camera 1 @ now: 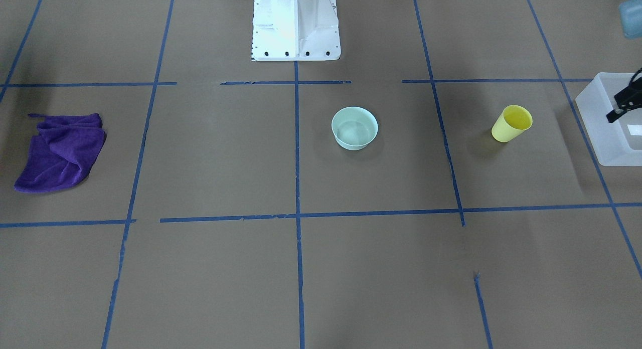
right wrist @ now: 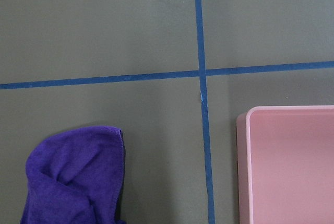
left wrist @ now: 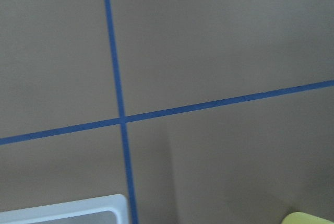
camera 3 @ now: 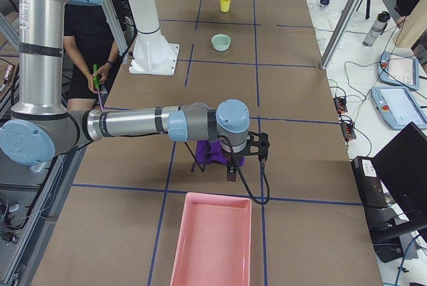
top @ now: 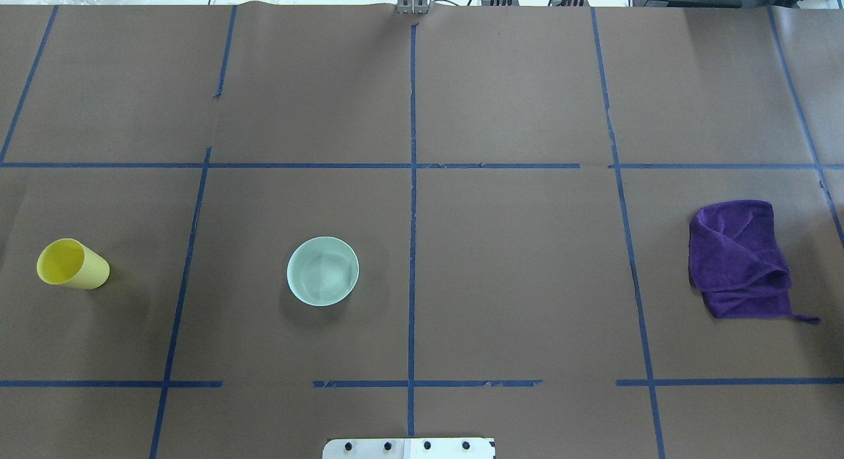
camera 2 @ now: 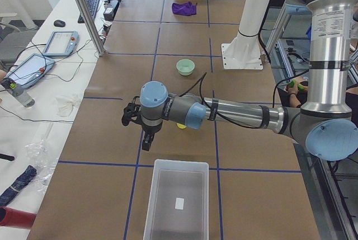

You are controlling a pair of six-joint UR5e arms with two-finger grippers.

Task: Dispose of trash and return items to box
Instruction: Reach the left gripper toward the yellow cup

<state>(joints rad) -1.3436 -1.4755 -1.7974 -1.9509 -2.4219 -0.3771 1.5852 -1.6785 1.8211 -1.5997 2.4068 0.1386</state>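
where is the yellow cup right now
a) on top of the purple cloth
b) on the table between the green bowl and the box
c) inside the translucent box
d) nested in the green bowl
b: the yellow cup stands on the table, apart from the green bowl on one side and the translucent box on the other.

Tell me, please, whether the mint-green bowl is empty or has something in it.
Empty. The bowl sits mouth up on the table, and both the overhead and front-facing views show only its bare, pale inside.
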